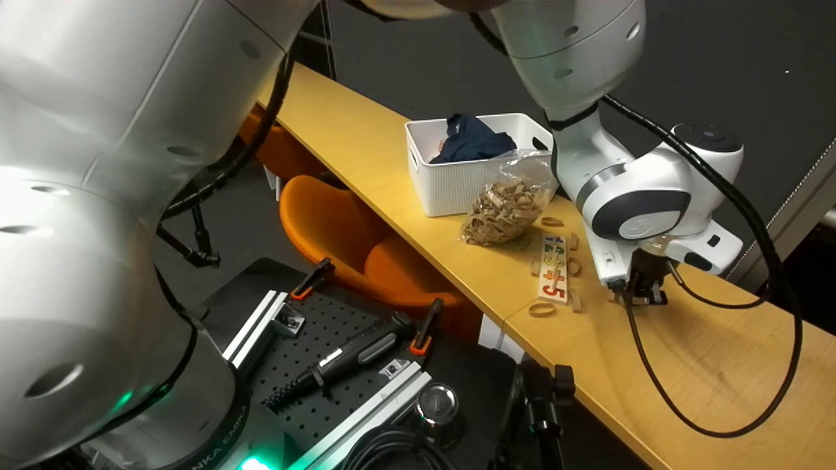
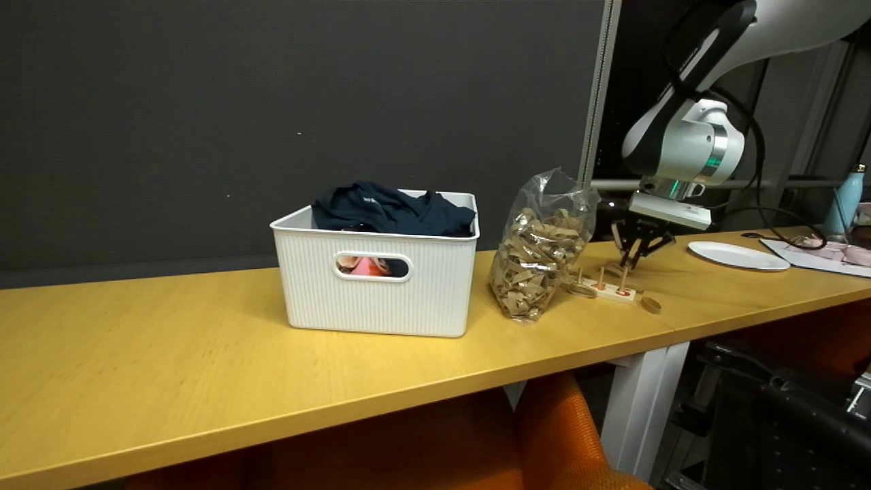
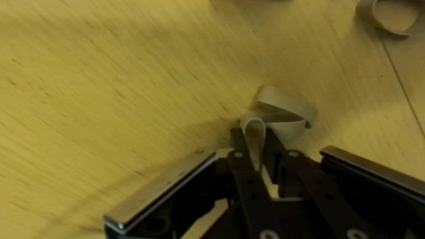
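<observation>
In the wrist view my gripper (image 3: 253,133) points down at the wooden table, with its fingertips a narrow gap apart. A tan loop (image 3: 255,146) fills that gap, pinched into a teardrop and touching both pads. Just beyond the tips lies another tan loop (image 3: 289,103), close against the one between the fingers. In an exterior view the gripper (image 2: 629,264) hangs low behind a small white pegboard (image 2: 607,292); its fingertips are hidden in the opposite view. The board (image 1: 545,264) carries coloured digits and several pegs.
Tan loops (image 1: 575,301) lie around the board. A clear bag (image 1: 499,215) of loops leans by a white basket (image 1: 450,189) holding dark cloth (image 1: 473,140). A white plate (image 2: 738,256) sits behind the gripper. A black cable (image 1: 643,352) droops from the wrist.
</observation>
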`<state>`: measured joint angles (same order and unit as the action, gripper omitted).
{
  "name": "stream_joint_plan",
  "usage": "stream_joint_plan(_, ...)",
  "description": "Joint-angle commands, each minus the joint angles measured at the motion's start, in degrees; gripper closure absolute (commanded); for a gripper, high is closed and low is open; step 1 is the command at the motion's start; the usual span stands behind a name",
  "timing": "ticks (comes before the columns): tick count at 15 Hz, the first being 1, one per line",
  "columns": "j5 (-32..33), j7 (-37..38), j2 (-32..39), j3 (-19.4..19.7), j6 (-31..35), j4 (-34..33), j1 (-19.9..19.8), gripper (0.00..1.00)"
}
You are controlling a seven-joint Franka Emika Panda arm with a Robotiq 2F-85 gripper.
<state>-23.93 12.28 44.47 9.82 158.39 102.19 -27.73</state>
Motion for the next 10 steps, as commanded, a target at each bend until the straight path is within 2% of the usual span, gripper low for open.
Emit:
stream_joint_plan(1,0.66,-0.36,2.15,-0.44,-1.36,-3.12,0.08,0.55)
stream_joint_plan(5,0.63,-0.79,1.43,-0.68,-0.37,-1.95,0.97,0.37)
stream_joint_plan(6,0.68,-0.64,1.65,-0.64,-0.49,-2.3,1.27,0.39)
stream_joint_plan(10,0.9,-0.29,3.28,-0.87,-1.76,-4.67,1.99,0.39)
